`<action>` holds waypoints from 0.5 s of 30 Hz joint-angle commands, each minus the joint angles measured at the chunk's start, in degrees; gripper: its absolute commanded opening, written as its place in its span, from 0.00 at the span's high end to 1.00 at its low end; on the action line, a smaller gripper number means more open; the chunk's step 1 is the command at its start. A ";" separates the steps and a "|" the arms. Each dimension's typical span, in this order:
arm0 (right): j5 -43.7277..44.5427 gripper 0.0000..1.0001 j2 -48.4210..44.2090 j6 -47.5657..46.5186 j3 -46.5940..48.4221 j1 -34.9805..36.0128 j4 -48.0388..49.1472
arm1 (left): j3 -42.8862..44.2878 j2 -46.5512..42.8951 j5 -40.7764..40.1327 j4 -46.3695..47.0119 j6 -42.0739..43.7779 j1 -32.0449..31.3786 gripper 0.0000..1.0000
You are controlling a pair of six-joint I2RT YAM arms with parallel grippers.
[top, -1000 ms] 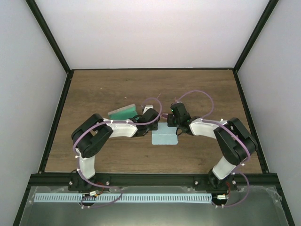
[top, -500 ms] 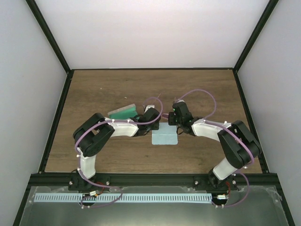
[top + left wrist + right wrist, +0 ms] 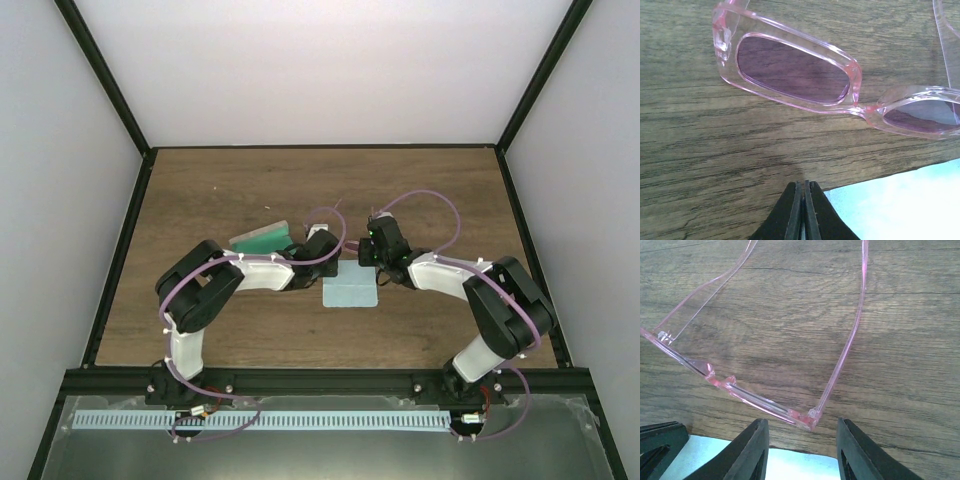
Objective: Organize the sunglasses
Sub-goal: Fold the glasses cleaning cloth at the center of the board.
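Item: one pair of sunglasses (image 3: pixel 795 70), with surroundings, listed from the near edge outward.

1. Left gripper (image 3: pixel 804 187): we find its black fingers pressed together, holding nothing, low over the wood at the cloth's edge.
2. Right gripper (image 3: pixel 801 422): fingers spread apart and empty, with one corner of the frame lying just beyond the gap.
3. Cloth (image 3: pixel 350 291): light blue, square, flat on the table (image 3: pixel 200 190), beneath both grippers.
4. The sunglasses lie on the wood just past the cloth's far edge, between the two grippers. The frame is translucent pink and slim. The lenses are narrow, rounded rectangles tinted purple-pink. The thin clear-pink arms are unfolded and point away from us.
5. Case (image 3: pixel 262 238): green-lined, tilted, behind the left arm.
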 commanded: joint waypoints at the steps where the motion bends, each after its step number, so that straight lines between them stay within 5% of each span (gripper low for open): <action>1: 0.82 0.62 -1.41 0.39 -0.06 -0.44 0.58 | -1.25 0.18 -0.01 -1.61 -0.03 0.02 0.96; 15: -1.50 0.62 -1.42 0.43 -0.54 -0.43 1.81 | -2.52 -4.06 -0.45 0.13 0.68 -0.07 0.96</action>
